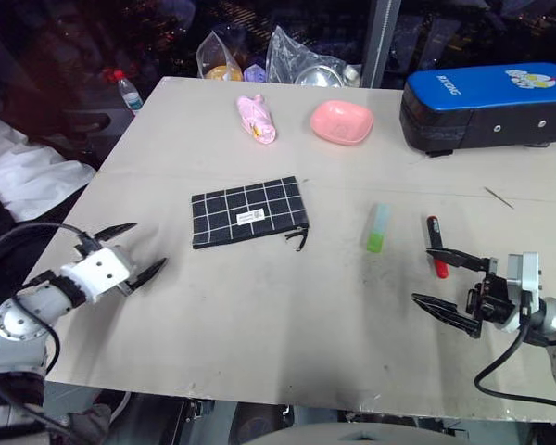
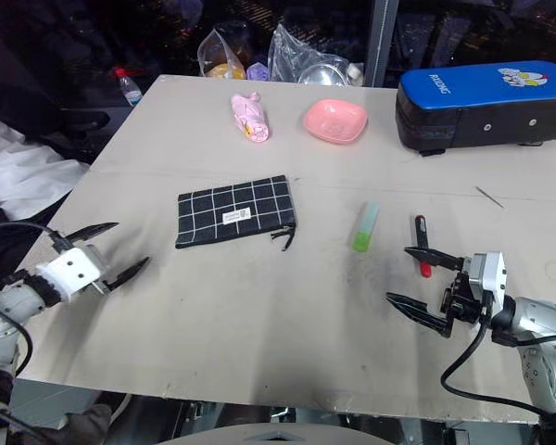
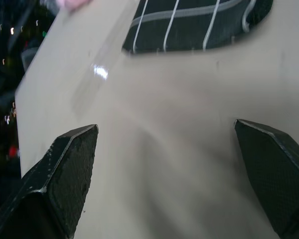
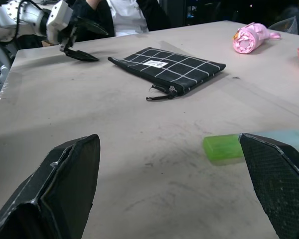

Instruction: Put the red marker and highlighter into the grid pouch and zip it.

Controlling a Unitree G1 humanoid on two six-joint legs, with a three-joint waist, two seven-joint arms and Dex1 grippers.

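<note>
The grid pouch (image 1: 249, 212) lies flat near the middle of the bench (image 1: 259, 315), its white label facing up and its zipper pull trailing off the corner at 4 o'clock. The highlighter (image 1: 378, 228) lies at 3 o'clock from the pouch, apart from it, green end toward the near edge. Just beyond it, again toward 3 o'clock, lies the red marker (image 1: 435, 247), roughly parallel to the highlighter.

The left gripper (image 1: 132, 252) hovers over the near left part of the bench, at about 8 o'clock from the pouch, its fingers (image 3: 65, 174) spread wide with nothing between them. The right gripper (image 1: 435, 278) hangs at the near right, fingers (image 4: 274, 179) likewise spread and empty; its upper fingertip sits just beside the marker's near end, though whether they touch cannot be told.

Toward 12 o'clock along the far side sit a pink rolled bundle (image 1: 257, 119), a pink dish (image 1: 341, 121) and a blue-and-black case (image 1: 486, 104).
</note>
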